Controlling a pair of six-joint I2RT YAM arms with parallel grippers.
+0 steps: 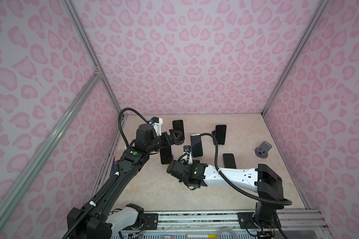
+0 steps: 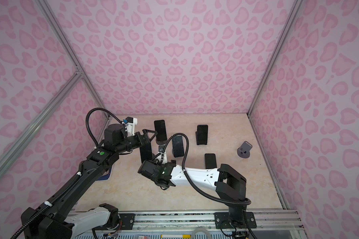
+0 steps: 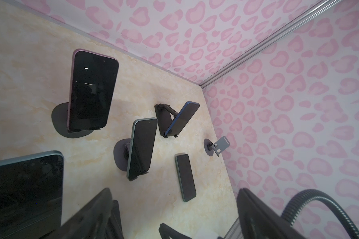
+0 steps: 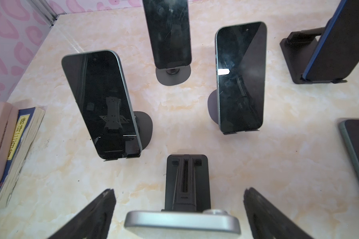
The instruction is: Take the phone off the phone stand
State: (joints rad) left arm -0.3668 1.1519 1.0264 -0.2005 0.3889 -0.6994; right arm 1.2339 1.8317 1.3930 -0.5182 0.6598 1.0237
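Where my two arms reach in over the table (image 1: 153, 186), the black left arm (image 1: 120, 175) stretches toward the back left and the white right arm (image 1: 232, 175) crosses toward the middle. A blue book (image 4: 15, 149) lies at the table's left edge, by the wall. My left gripper (image 1: 177, 137) hangs in the air with its jaws spread wide, holding nothing; in the left wrist view its fingers (image 3: 95, 211) show well apart. Close beside it the near phone (image 1: 166, 155) leans on a round-footed stand, apart from my fingers. My right gripper (image 4: 178, 190) is hidden under its wrist in both top views. In the right wrist view its jaws stand wide apart, one on each side of the silver phone (image 4: 182, 224), whose top edge lies between them with a gap on either side. That phone sits near the middle of the table, just in front of the black stand (image 4: 186, 182), whose upright rises behind it. Its lower part is out of sight, so I cannot tell how it rests there. Farther back the pink phone (image 3: 91, 91) stands on a round base, the middle phone (image 3: 142, 149) leans on another, and the blue phone (image 3: 182, 120) leans on a folding stand to their right. The flat phone (image 3: 186, 178) lies screen up on the table, beyond my right forearm. The small grey stand (image 3: 218, 147) stands alone near the right wall
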